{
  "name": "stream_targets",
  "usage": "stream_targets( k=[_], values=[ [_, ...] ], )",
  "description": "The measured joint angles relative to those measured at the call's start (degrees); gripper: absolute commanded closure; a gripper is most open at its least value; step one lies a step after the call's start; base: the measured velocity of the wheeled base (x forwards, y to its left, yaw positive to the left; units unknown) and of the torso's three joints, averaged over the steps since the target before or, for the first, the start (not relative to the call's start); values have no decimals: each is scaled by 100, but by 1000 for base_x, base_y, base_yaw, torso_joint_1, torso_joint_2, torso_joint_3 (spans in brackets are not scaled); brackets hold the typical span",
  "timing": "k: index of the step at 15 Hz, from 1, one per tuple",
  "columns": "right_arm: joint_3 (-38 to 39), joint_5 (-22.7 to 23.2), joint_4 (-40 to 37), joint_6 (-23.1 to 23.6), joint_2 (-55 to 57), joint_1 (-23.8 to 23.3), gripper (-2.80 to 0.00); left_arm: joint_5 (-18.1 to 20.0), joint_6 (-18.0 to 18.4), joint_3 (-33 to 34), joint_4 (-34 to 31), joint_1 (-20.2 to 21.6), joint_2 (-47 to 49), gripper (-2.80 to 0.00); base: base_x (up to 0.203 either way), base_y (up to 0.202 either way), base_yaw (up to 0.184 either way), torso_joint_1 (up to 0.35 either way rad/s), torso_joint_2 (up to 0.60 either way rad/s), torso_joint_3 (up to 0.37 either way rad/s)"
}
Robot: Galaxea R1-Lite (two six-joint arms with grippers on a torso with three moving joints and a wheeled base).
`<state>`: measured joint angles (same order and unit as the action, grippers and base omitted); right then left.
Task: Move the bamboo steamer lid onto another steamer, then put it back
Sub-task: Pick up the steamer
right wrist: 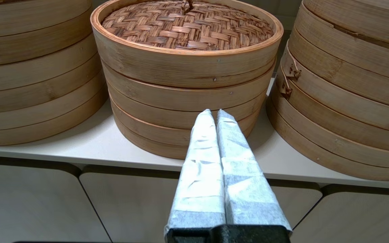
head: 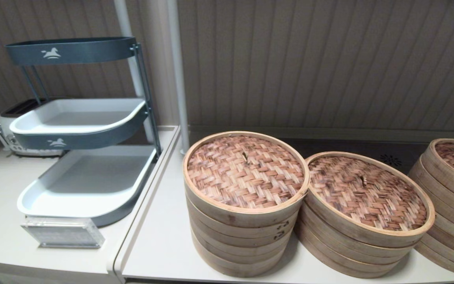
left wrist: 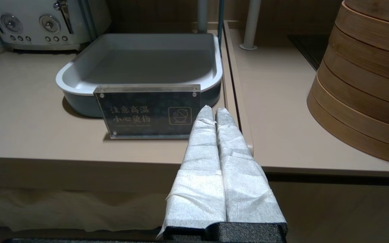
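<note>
Left end effector (left wrist: 213,111): fingers pressed together, empty, low before the worktop (head: 160,236) edge, near a warning placard (left wrist: 149,111). Right end effector (right wrist: 214,114): likewise closed, empty, facing another steamer (head: 363,232). The bamboo steamer lid (head: 246,170): flat, loop up, atop the taller steamer stack (head: 237,244), touching its neighbour. Beyond: tiered tray rack (head: 81,130), toaster (left wrist: 42,23).
</note>
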<state>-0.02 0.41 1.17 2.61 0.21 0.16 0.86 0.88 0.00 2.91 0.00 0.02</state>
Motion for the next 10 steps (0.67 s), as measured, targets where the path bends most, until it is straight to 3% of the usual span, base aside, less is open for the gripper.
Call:
stream_targets(
  k=[6, 10],
  values=[
    [-252, 0, -669, 61, 31, -5, 0, 0, -2, 0, 2, 0, 0, 0, 0, 0, 0, 0, 0, 0],
    [-1734, 204, -1558, 41, 200, -11, 0, 2, 0, 0, 2, 0, 0, 0, 0, 0, 0, 0, 0, 0]
  ],
)
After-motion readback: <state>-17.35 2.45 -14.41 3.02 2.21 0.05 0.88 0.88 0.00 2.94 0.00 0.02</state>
